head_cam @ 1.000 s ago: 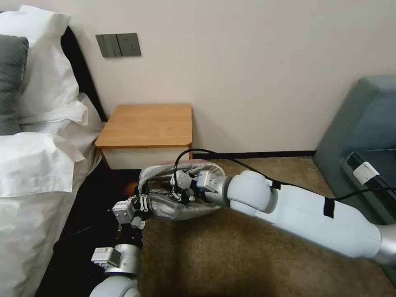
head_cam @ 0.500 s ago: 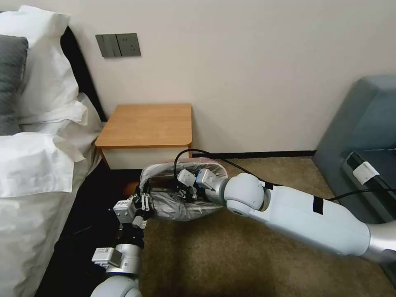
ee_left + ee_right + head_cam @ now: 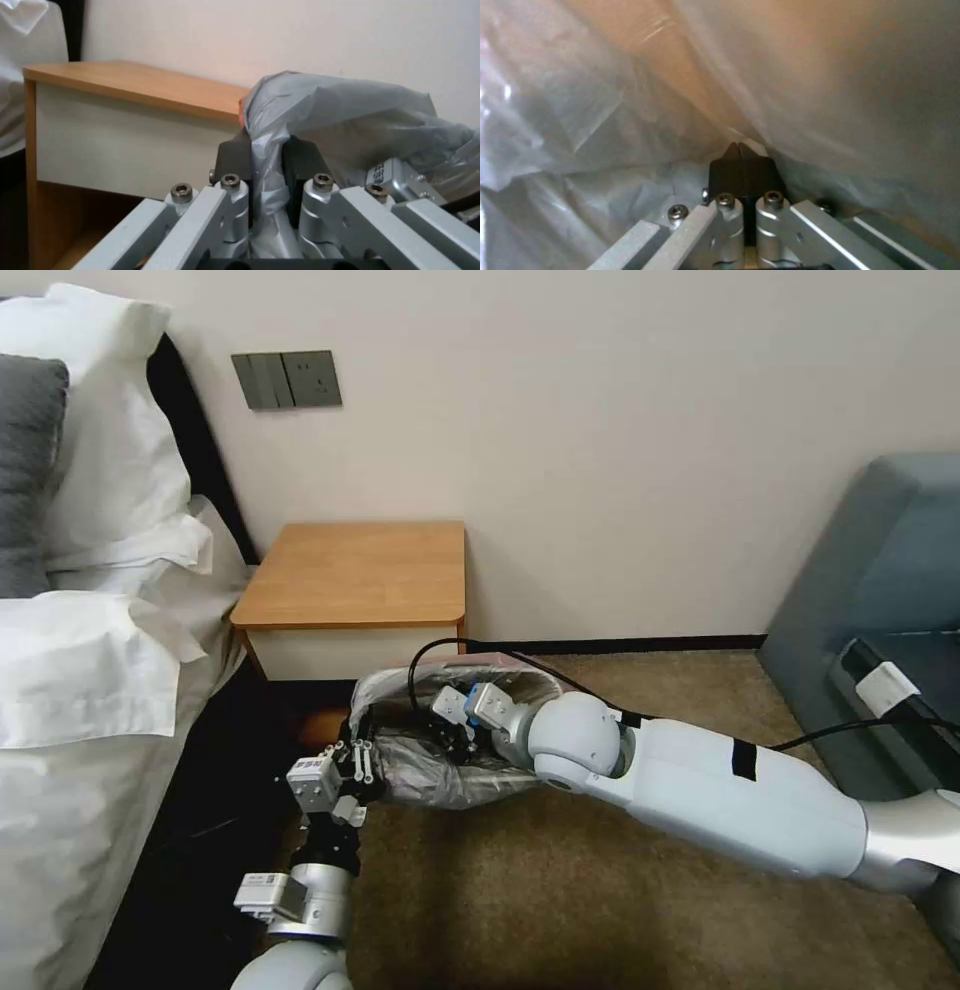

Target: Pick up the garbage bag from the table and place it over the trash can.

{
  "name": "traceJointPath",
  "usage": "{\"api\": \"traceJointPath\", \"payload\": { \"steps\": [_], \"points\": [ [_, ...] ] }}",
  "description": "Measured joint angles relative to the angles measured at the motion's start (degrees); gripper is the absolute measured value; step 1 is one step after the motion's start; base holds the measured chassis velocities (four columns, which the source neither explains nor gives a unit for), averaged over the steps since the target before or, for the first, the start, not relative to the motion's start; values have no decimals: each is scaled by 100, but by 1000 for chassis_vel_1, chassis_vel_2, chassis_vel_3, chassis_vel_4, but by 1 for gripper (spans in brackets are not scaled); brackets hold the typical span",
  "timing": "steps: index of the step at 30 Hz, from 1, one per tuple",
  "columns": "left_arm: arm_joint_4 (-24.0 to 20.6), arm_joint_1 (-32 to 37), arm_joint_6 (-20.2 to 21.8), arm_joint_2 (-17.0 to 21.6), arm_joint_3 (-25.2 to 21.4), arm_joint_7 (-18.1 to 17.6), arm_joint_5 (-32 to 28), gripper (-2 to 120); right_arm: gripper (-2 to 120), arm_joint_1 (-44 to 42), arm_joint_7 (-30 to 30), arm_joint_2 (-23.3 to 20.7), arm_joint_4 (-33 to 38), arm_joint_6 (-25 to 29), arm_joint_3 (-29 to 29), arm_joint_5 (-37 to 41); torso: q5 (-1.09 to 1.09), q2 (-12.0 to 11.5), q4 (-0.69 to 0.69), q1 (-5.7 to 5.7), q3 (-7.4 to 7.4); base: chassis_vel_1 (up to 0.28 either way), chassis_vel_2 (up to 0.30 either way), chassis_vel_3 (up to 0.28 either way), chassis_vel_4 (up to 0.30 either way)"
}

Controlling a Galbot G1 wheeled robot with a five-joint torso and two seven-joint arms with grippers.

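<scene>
The garbage bag (image 3: 440, 775), grey crinkly film with a pinkish rim, is held up open above the carpet just in front of the table (image 3: 360, 570). The trash can is hidden under the bag. My left gripper (image 3: 362, 748) is shut on the bag's near-left edge. In the left wrist view its fingers (image 3: 235, 157) pinch a fold of the garbage bag (image 3: 340, 108) beside the table (image 3: 125, 82). My right gripper (image 3: 455, 740) reaches down into the bag's open mouth. The right wrist view shows that right gripper (image 3: 740, 148) shut, tips together against the garbage bag (image 3: 580, 123) film.
A bed with white pillows (image 3: 90, 660) runs along the left, close to my left arm. A grey-blue armchair (image 3: 880, 590) stands at the right. A black cable (image 3: 560, 665) loops over my right arm. Brown carpet (image 3: 520, 890) lies open in front.
My right arm has pushed leftward, deeper into the bag's mouth. The left gripper has shifted slightly right with the bag's edge, and the bag's rim has stayed about as wide as before.
</scene>
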Motion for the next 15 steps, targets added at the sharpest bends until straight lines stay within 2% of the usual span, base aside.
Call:
{"api": "traceJointPath", "payload": {
  "steps": [8, 11, 15],
  "points": [
    [66, 4, 8, -20, -38, -30, -33, 9, 0, -22, 10, -101, 333, 1, 166, 183, 0, 0, 0, 0, 0, 0, 0, 0, 0],
    [162, -22, 46, -20, -88, -103, -158, 9, 0, -38, 119, -206, 692, -32, 283, 594, -1, 0, 0, 0, 0, 0, 0, 0, 0],
    [405, -132, 120, -67, -187, -178, -396, 9, 0, -188, 571, -347, 1119, -67, 671, 1653, -1, 0, 1, 0, 0, 0, 0, 0, 0]
  ]
}}
